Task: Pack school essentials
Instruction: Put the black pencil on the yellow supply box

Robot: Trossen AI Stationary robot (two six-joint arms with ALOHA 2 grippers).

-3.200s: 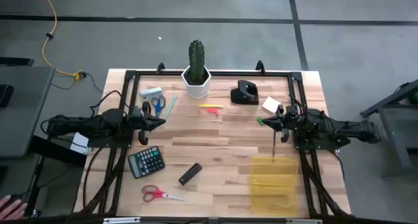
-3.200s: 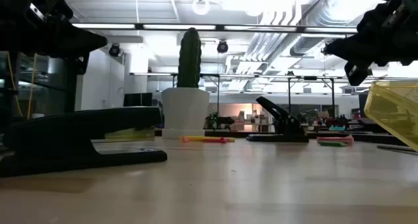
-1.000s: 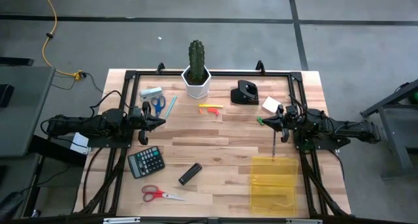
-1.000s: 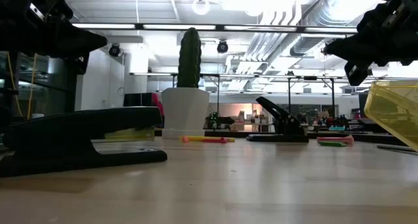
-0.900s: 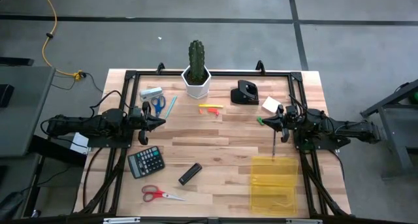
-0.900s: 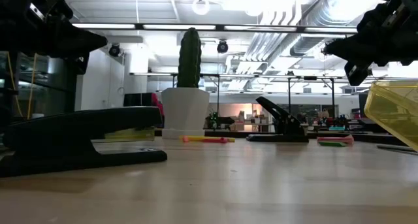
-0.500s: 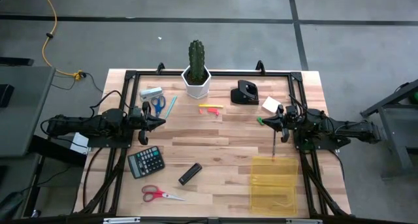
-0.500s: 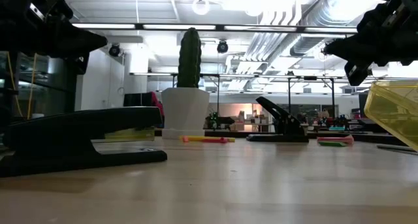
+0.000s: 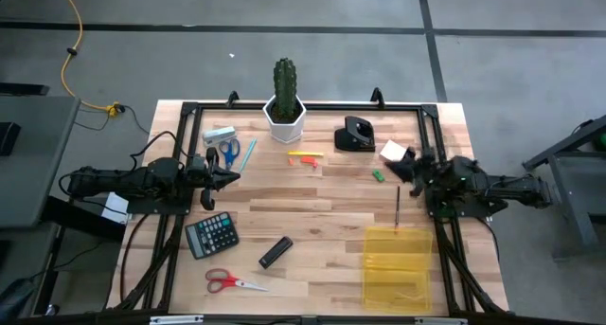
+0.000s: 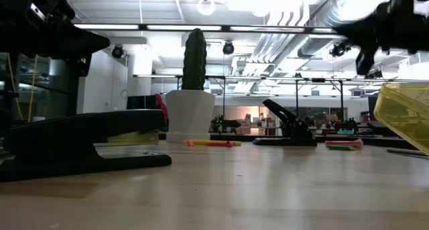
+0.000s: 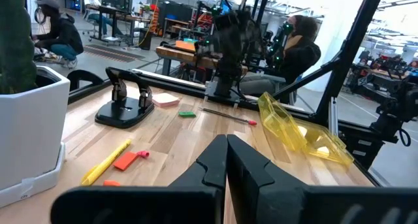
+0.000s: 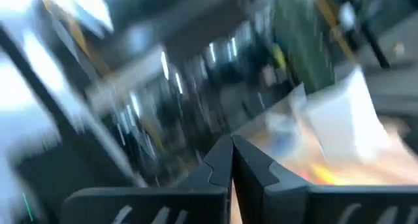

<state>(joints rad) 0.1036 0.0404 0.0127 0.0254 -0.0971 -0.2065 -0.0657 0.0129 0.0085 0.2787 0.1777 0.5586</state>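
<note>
R gripper (image 9: 414, 175) pulled back, shut

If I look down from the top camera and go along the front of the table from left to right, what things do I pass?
Black calculator → red-handled scissors → black bar-shaped stapler → clear yellow plastic pouch.

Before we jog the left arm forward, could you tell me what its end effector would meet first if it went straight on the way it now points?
The left end effector, shut, points across the table at the right arm. The way looks free above the tabletop; first met would probably be the right end effector, though height is unclear.
</note>
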